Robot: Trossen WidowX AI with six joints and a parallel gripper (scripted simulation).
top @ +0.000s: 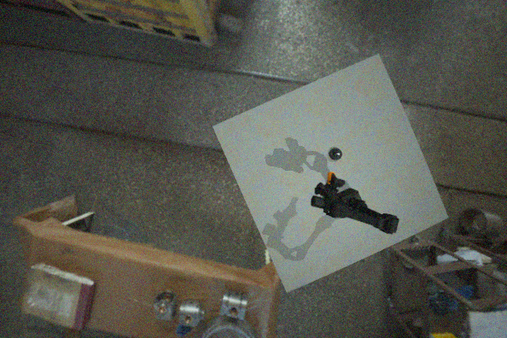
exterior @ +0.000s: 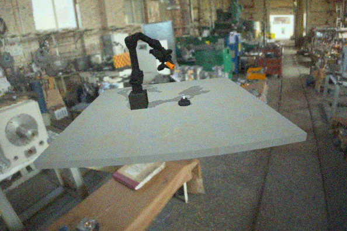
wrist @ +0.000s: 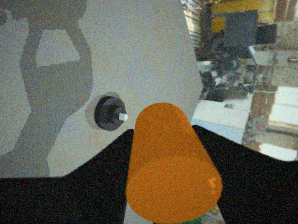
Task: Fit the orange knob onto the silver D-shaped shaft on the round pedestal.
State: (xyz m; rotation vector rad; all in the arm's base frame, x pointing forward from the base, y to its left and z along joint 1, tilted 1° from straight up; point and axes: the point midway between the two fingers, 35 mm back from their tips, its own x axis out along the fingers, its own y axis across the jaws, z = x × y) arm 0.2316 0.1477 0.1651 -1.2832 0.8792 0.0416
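Observation:
The orange knob (top: 330, 177) (exterior: 170, 65) (wrist: 167, 165) is held tilted, high above the table, its free end pointing outward and down in the exterior view. My gripper (exterior: 167, 65) (wrist: 162, 132) is shut on the knob, with a black finger on each side of it in the wrist view. The black round pedestal (top: 333, 155) (exterior: 184, 103) (wrist: 106, 113) stands on the table, apart from the knob. Its silver shaft (exterior: 184, 97) (wrist: 123, 117) points up and is bare. The knob's hole and the flat side of the shaft cannot be made out.
The grey table (top: 363, 98) (exterior: 163, 134) (wrist: 145, 55) carries the arm's black base (exterior: 138, 100), left of the pedestal in the exterior view. The arm's shadows fall across the table. A wooden bench (top: 128, 265) (exterior: 122, 201) stands beyond the table's edge.

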